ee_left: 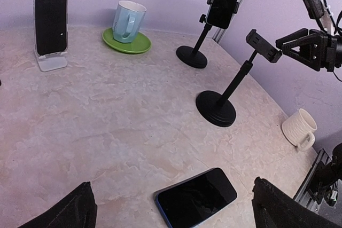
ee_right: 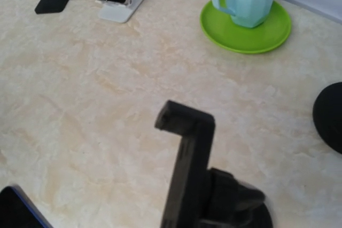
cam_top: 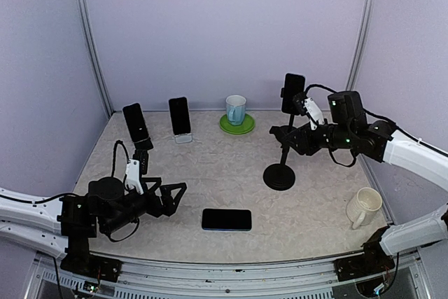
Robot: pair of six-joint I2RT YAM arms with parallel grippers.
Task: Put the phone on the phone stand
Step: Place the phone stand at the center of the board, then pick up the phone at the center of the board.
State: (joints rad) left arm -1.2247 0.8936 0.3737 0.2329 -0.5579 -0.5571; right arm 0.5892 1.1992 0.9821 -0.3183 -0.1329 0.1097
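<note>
A dark phone [cam_top: 226, 220] with a blue edge lies flat near the table's front; it also shows just ahead of my left fingers [ee_left: 196, 196] and at a lower corner [ee_right: 16, 209]. The empty phone stand [cam_top: 279, 175] has a round black base, a slanted pole and a clamp head [ee_left: 263, 46] [ee_right: 187, 148]. My right gripper [cam_top: 283, 139] [ee_left: 281, 46] sits at that clamp head with its jaws parted. I cannot tell if it touches the clamp. My left gripper [cam_top: 175, 197] [ee_left: 173, 196] hovers well above the table, wide open, left of the phone, holding nothing.
A pale blue mug on a green saucer [cam_top: 236, 123] stands at the back. A second black stand [cam_top: 292, 93] holds a phone behind the empty one. Two more phones on stands [cam_top: 136, 122] [cam_top: 180, 117] are back left. A cream mug [cam_top: 364, 206] is front right.
</note>
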